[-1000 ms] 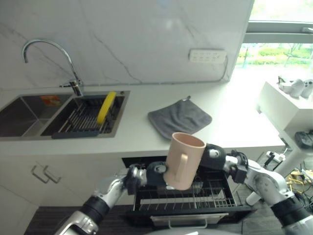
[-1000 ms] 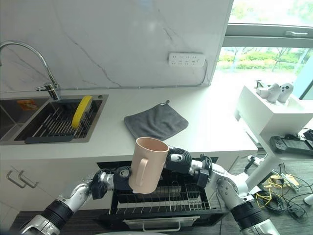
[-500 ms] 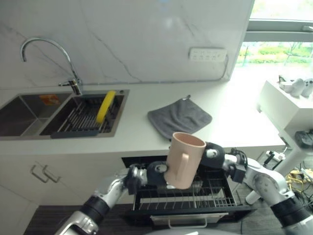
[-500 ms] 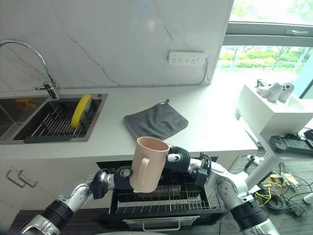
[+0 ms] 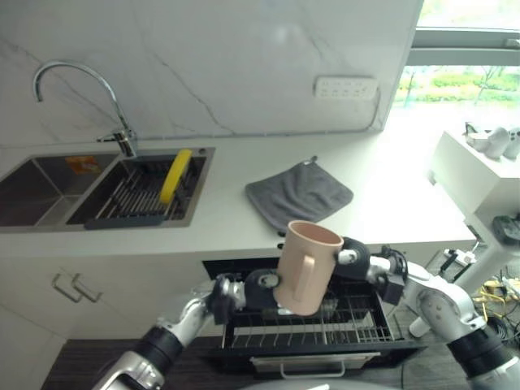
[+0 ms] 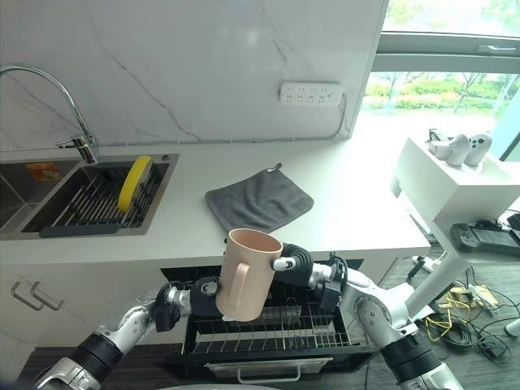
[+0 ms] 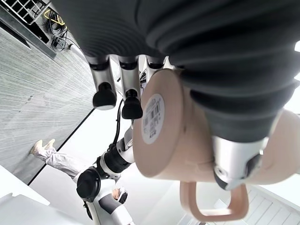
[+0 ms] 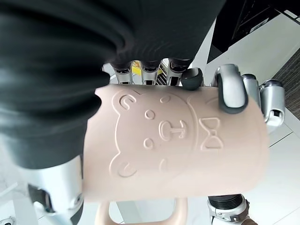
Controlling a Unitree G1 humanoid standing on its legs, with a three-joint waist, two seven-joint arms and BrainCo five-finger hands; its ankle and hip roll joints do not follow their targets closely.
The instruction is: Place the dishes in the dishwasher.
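A pale pink mug (image 5: 307, 264) with a handle stands upright in the air above the pulled-out dishwasher rack (image 5: 361, 327). Only my left hand holds it. My left hand (image 5: 258, 290) grips its lower left side, and in the left wrist view its fingers (image 7: 104, 93) reach past the mug (image 7: 168, 126) while the thumb presses the other side. My right hand (image 5: 353, 258) is open at the mug's right side. The right wrist view shows an embossed bear face on the mug (image 8: 173, 140) between that hand's fingers (image 8: 150, 70) and thumb.
On the white counter lies a grey cloth (image 5: 299, 193). At the left is a sink (image 5: 49, 195) holding a drying rack with a yellow item (image 5: 176, 176), under a curved faucet (image 5: 81, 89). A white side table (image 5: 479, 175) stands at the right.
The mug hangs in nearly the same place between both hands. My right hand has edged slightly closer to it.
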